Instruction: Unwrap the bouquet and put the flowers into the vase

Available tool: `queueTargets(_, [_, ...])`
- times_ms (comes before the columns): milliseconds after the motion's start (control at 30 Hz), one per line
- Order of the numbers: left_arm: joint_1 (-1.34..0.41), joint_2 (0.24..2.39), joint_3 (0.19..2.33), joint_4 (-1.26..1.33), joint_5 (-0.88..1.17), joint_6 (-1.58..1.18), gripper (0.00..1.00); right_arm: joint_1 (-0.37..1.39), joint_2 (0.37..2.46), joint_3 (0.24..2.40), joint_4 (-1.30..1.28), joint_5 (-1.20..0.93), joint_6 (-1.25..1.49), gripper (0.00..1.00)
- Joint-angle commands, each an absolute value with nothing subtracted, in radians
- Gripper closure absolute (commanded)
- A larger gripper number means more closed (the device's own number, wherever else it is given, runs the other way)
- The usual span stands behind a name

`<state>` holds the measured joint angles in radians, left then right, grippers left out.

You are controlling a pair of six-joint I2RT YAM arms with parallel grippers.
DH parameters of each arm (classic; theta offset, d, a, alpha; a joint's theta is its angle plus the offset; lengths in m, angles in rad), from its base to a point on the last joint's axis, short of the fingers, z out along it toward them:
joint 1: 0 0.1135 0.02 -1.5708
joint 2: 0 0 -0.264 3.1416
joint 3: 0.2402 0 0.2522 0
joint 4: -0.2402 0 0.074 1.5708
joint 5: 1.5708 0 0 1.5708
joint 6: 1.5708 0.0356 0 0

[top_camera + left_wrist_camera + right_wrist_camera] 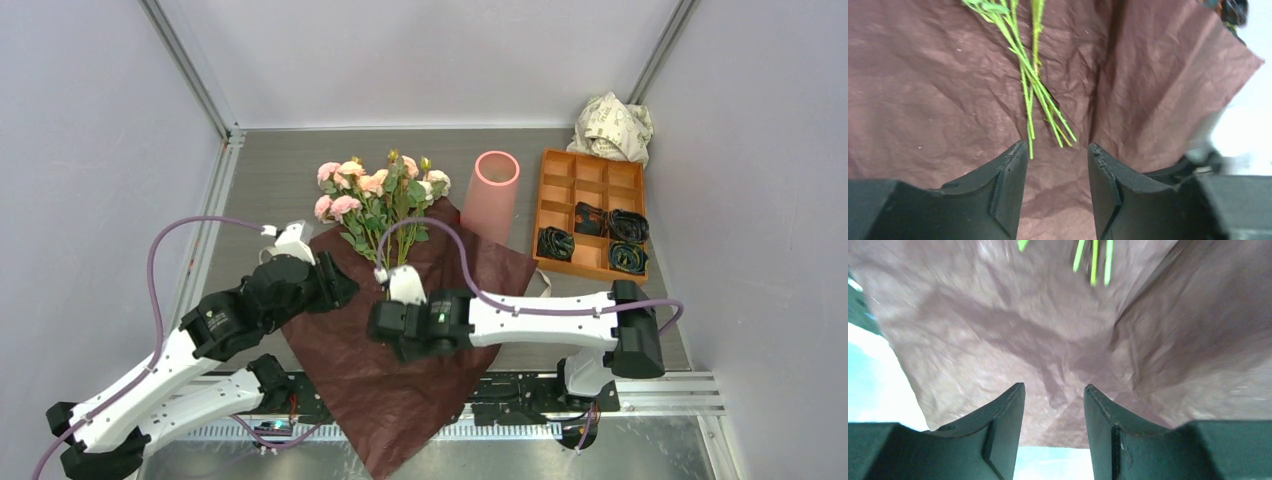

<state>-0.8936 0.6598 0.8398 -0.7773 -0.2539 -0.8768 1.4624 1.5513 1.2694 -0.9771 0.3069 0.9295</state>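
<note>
From above, the dark red crinkled paper [400, 390] lies opened flat on the grey bench [270, 170], one corner hanging over the near edge. The pink and peach roses on thin green stems [375, 190] rest on its far part, heads pointing away from the arms. The tall matte pink vase [492, 195] stands upright just right of the blooms. The left claw [345, 285] and right claw [378, 322] both hover well above the paper near the stem ends. Neither one touches the paper. To the right sit an orange compartment tray [545, 215] and a crumpled white printed paper ball [612, 128].

In the left wrist view the left claw [1055, 170] has its jaws apart with nothing between them. The cut stem ends [1040, 105] fan out just ahead of the gap. My judgement is that the unwrapping looks done, so gathering the stems comes next. That would go best by closing on the stems where they bunch tightest, above the splayed tips, so that none slips out. The wrapper [923, 100] should be kept out of the pinch.

The right wrist view is blurred. The right claw [1054, 410] also has its jaws apart and bare, over the paper [998, 330]. Only a few green stem tips [1093, 265] show, cut off at the top edge. The blooms and the vase are out of both wrist views.
</note>
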Motion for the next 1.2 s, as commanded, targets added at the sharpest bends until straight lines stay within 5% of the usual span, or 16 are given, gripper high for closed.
queueTargets(0, [-0.889, 0.718, 0.919, -0.855, -0.476, -0.974, 0.49, 1.323, 1.54, 1.399, -1.129, 0.52, 0.882, 0.47])
queueTargets(167, [-0.809, 0.793, 0.928, -0.74, -0.422, -1.009, 0.44, 1.086, 1.529, 1.402, -0.952, 0.391, 0.788, 0.5])
queueTargets(433, [-0.312, 1.042, 0.909, -0.435, 0.3, -1.02, 0.58, 0.895, 1.841, 1.731, -0.924, 0.247, 0.639, 0.62])
queueTargets(700, [-0.115, 1.382, 0.839, 0.107, 0.791, -1.207, 0.68, 0.822, 2.156, 2.005, -0.938, 0.15, 0.616, 0.67])
queueTargets(1167, [-0.119, 1.417, 0.866, -0.074, 0.728, -1.019, 0.68, 0.753, 2.316, 2.081, -0.915, 0.12, 0.608, 0.67])
